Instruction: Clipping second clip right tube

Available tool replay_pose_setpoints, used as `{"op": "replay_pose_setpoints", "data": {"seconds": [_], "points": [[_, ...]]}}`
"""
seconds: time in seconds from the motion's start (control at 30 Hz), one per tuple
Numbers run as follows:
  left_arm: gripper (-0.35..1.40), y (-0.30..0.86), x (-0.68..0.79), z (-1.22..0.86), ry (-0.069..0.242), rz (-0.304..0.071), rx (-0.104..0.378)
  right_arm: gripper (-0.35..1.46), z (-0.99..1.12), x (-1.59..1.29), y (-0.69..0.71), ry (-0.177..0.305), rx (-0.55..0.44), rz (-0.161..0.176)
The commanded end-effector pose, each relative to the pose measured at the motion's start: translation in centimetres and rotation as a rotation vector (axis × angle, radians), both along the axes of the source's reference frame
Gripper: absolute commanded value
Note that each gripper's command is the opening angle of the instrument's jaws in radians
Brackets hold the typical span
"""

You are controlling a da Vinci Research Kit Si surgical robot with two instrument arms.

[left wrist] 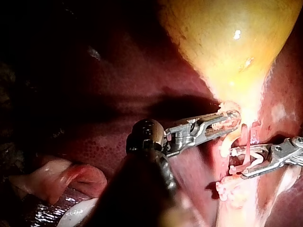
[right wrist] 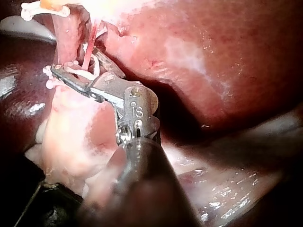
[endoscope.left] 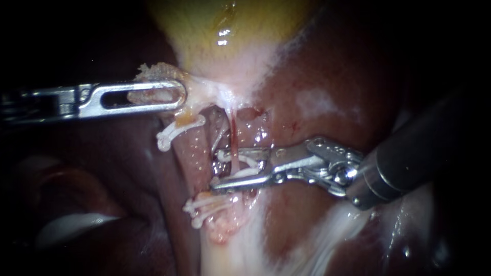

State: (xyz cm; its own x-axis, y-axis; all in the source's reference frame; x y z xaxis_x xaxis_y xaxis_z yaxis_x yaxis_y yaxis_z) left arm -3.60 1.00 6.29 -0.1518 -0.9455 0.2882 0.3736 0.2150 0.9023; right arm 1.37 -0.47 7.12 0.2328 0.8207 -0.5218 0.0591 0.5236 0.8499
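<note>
A thin red tube, the right tube [endoscope.left: 233, 138], runs down from the neck of the yellow gallbladder [endoscope.left: 225, 30]. My right instrument [endoscope.left: 214, 169] straddles it, jaws apart and holding a white clip [endoscope.left: 244, 174] around the tube; the right wrist view shows the same clip [right wrist: 80, 72] in the jaws [right wrist: 71, 60]. To the left lies a wider pink tube [endoscope.left: 190, 153] with one white clip [endoscope.left: 176, 133] high on it and more clips [endoscope.left: 203, 207] low. My left instrument [endoscope.left: 180, 96] is shut on pale tissue at the gallbladder neck, as the left wrist view [left wrist: 229, 118] also shows.
Dark red liver [endoscope.left: 327, 92] surrounds the tubes on both sides and lies under the right instrument's shaft [endoscope.left: 409, 158]. Pale fatty tissue [endoscope.left: 240, 250] runs down below the lower clips. Loose pink tissue [left wrist: 71, 177] lies off to the side in the left wrist view.
</note>
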Motion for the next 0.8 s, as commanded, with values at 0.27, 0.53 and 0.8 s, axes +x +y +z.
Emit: {"op": "replay_pose_setpoints", "data": {"seconds": [0.27, 0.53, 0.8], "points": [[-0.27, 0.00, 0.00, 0.00, 0.000, 0.000, 0.000, 0.46, -0.04, 0.03, -0.02, 0.012, 0.004, -0.013], [-0.27, 0.00, 0.00, 0.00, 0.000, -0.001, 0.000, 0.47, -0.04, 0.03, -0.03, 0.015, 0.004, -0.012], [-0.27, 0.00, 0.00, 0.00, 0.000, -0.001, 0.000, 0.48, -0.11, 0.04, -0.07, 0.028, 0.012, -0.010]]}}
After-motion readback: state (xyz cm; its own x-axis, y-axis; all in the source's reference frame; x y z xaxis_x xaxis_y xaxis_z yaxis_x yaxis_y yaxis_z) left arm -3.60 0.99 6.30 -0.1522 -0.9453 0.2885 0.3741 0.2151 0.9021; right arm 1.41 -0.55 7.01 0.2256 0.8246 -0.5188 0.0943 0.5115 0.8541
